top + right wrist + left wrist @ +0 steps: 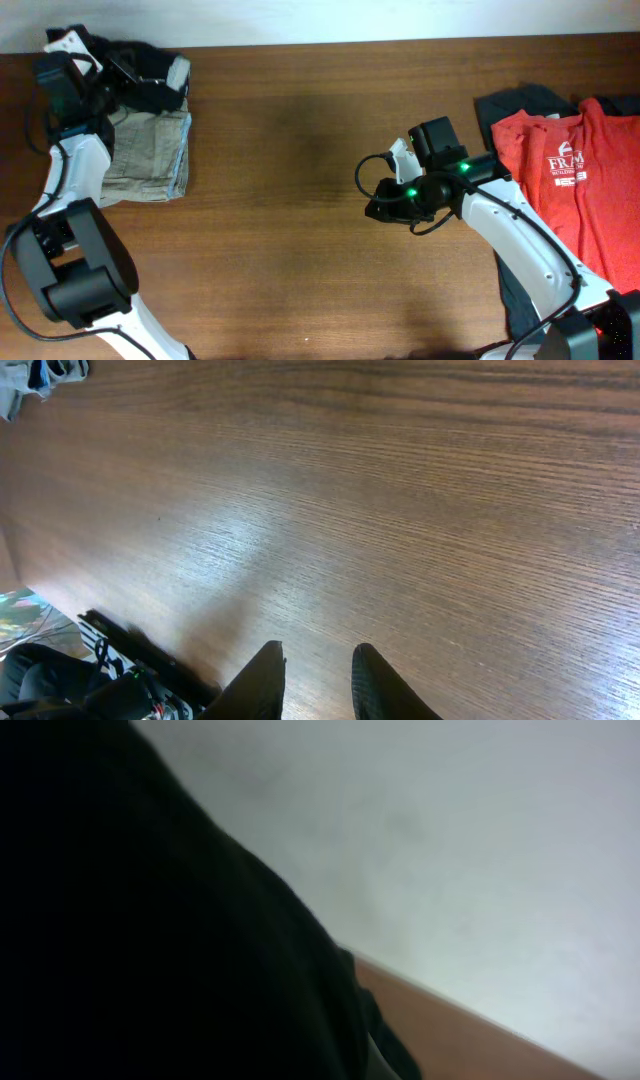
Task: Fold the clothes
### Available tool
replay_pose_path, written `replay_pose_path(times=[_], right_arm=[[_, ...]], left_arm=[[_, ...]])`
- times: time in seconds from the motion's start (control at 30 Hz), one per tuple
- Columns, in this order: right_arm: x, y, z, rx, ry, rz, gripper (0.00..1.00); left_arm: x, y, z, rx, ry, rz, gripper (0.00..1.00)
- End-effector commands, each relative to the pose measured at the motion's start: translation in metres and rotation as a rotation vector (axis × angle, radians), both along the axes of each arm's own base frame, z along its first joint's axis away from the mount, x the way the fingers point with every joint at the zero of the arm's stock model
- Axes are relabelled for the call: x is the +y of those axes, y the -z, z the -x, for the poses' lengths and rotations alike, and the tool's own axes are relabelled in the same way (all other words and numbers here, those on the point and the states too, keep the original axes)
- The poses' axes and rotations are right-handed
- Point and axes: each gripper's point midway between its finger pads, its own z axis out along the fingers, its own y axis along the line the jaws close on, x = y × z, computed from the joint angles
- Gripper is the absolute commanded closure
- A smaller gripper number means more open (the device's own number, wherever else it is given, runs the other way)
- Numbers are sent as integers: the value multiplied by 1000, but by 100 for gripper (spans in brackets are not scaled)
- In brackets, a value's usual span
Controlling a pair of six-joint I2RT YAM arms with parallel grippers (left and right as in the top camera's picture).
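Note:
A bunched black garment (145, 70) is held up over the table's far left corner, partly above folded khaki shorts (150, 150). My left gripper (100, 92) holds that black bundle. In the left wrist view the black fabric (150, 920) fills the left half and hides the fingers, so the gripper reads as shut on it. My right gripper (372, 210) hovers over bare wood right of centre. Its two dark fingertips (278, 660) stand slightly apart with nothing between them (320, 650). A red T-shirt (570, 170) with white lettering lies at the far right.
Under the red T-shirt lies a dark grey garment (520, 105) that reaches the right front edge. A white wall (480, 840) runs behind the table's far edge. Bare wood tabletop (290, 200) spans the middle. Cables and gear (110, 670) show past the table edge.

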Motion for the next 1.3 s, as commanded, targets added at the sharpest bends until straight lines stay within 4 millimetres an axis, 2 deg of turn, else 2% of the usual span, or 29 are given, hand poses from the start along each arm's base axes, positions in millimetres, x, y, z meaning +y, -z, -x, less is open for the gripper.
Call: replay_pose_path(times=[0.0, 0.07, 0.13, 0.2, 0.3, 0.33, 0.37, 0.4, 0.47, 0.57, 0.6, 0.63, 0.67, 0.7, 0.73, 0.77, 0.83, 0.87, 0.9, 0.93, 0.97, 1.03, 1.07, 1.1, 1.13, 1.17, 1.2, 1.23, 1.27], right_arm=[[4, -9, -2, -26, -12, -16, 73], [4, -9, -2, -26, -12, -16, 73], [4, -9, -2, -31, -19, -14, 73], [2, -8, -3, -36, -17, -1, 73], [2, -9, -4, -43, -17, -2, 72], [2, -9, -4, -44, -17, -2, 72], [2, -9, -4, -55, -32, 0, 72], [2, -9, -4, -55, -35, 0, 72], [2, -9, -4, -57, -38, 0, 72], [2, -9, -5, -62, -43, 1, 72], [2, -9, -5, -62, -43, 1, 72], [2, -9, -5, -62, -43, 1, 72], [2, -9, -5, -62, -43, 1, 72], [2, -9, -5, -62, -43, 1, 72], [2, -9, -5, -64, -43, 1, 72], [3, -10, -8, -76, -43, -4, 72], [4, -11, -9, -78, -34, -8, 72], [4, -12, -9, -82, -34, -9, 72], [4, -19, -11, -103, -36, -13, 72], [0, -35, -17, -170, -32, 9, 72], [-11, -51, -23, -235, -17, 69, 72], [-48, -96, -33, -369, 80, 256, 71], [-74, -144, -33, -478, 158, 354, 71], [-87, -180, -28, -557, 206, 384, 60], [-99, -214, -20, -636, 255, 402, 38], [-107, -239, -10, -692, 287, 403, 31], [-111, -250, -2, -720, 302, 399, 27], [-116, -261, 9, -745, 314, 394, 18], [-121, -271, 24, -773, 326, 380, 6]], left_arm=[[33, 25, 21, 137, -55, 34, 99], [49, 46, 50, 269, -77, 81, 99], [64, 34, 79, 328, -104, 61, 99], [83, 26, 123, 461, -221, -24, 99], [91, 56, 182, 746, -325, -91, 85], [91, 58, 185, 760, -330, -95, 50], [90, 59, 186, 767, -329, -93, 20], [89, 60, 190, 782, -326, -88, 5], [87, 56, 203, 820, -310, -91, 2], [90, 5, 210, 711, -332, -145, 2], [92, -6, 207, 671, -342, -159, 23], [92, -4, 200, 656, -338, -167, 65], [90, 11, 197, 678, -326, -161, 90], [85, 45, 193, 743, -295, -142, 96], [78, 74, 188, 793, -260, -125, 96], [59, 120, 180, 870, -196, -114, 96], [19, 160, 165, 916, -57, -83, 91], [-1, 169, 154, 902, 31, -149, 87], [-5, 168, 150, 894, 49, -199, 86], [-2, 136, 136, 830, 32, -228, 82], [0, 113, 131, 793, 23, -236, 77], [-3, -13, 116, 567, 82, -376, 60], [-11, -78, 122, 457, 105, -466, 44], [-23, -122, 133, 387, 114, -507, 35], [-52, -167, 156, 302, 157, -529, 23], [-70, -182, 170, 272, 185, -540, 13], [-83, -186, 181, 269, 213, -542, 13], [-104, -187, 194, 268, 293, -577, 13], [-131, -182, 207, 276, 411, -628, 3]])
